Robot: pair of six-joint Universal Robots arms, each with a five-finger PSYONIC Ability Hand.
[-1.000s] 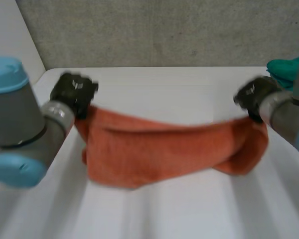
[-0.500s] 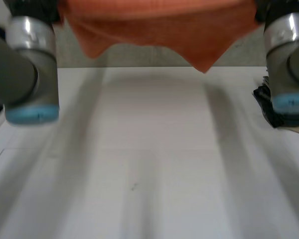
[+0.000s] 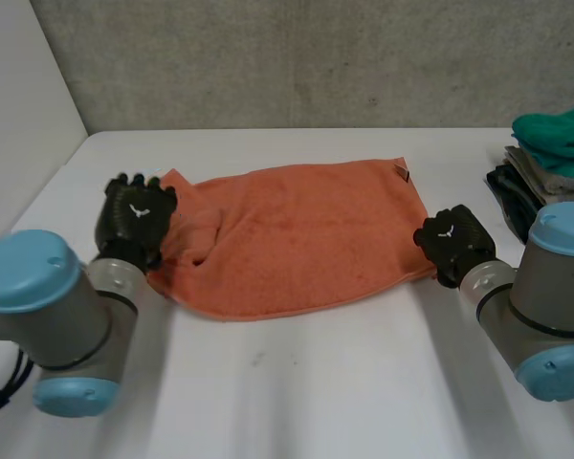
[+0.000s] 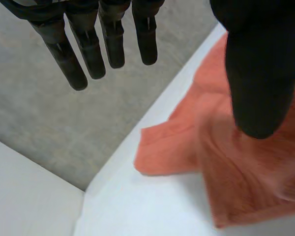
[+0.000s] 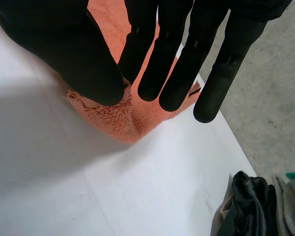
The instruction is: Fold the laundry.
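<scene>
An orange towel (image 3: 297, 234) lies spread on the white table (image 3: 297, 382), rumpled at its left end. My left hand (image 3: 134, 218) hovers above that left edge. In its wrist view its fingers (image 4: 88, 49) are straight and stand apart from the thumb (image 4: 258, 73), with the towel (image 4: 236, 162) below and nothing between them. My right hand (image 3: 452, 241) is at the towel's near right corner. There its thumb (image 5: 64, 44) and straight fingers (image 5: 160, 59) pinch the bunched corner of the towel (image 5: 115, 118).
A stack of folded laundry (image 3: 555, 158), teal on top with grey and dark pieces under it, stands at the table's right edge, and its dark cloth (image 5: 250, 201) lies beyond my right hand. A grey wall runs behind the table.
The towel, held stretched between both hands and swung up high, now lies flat on the table. My left hand has opened and let go of its end.
</scene>
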